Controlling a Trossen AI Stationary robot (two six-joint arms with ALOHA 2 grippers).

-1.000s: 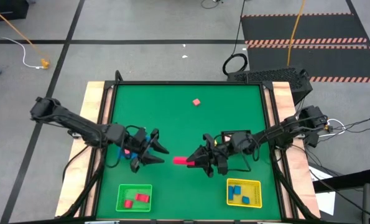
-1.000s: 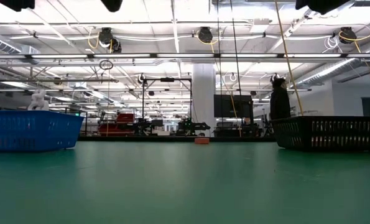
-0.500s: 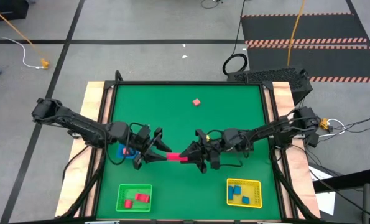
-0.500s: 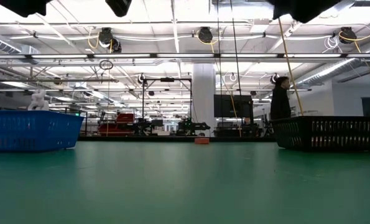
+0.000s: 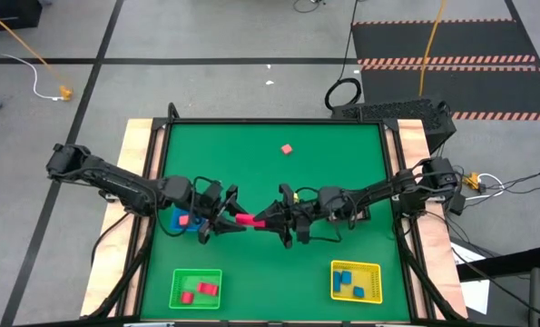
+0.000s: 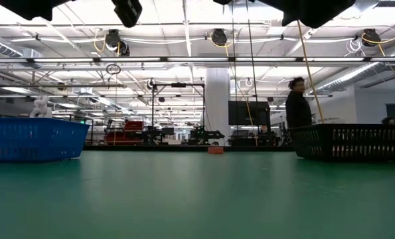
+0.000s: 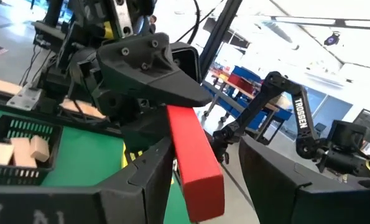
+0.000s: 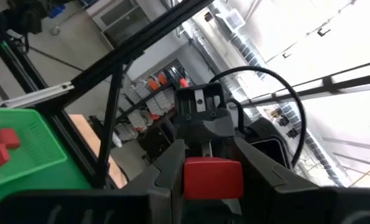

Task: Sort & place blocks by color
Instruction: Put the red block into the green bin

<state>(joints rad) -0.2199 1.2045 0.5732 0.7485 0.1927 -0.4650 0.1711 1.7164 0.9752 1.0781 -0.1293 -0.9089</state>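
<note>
Red bar (image 5: 245,219) mid-handover at frame centre.
Right gripper (image 5: 268,221) grasps it; left gripper (image 5: 228,218) spread around its end. Early release could drop it.

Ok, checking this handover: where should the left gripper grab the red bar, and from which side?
Its free end, coming end-on from the left arm's side. The red bar is held above the table, its other end clamped in the right gripper. The left gripper faces it with open jaws flanking the bar's long flat faces.
</note>
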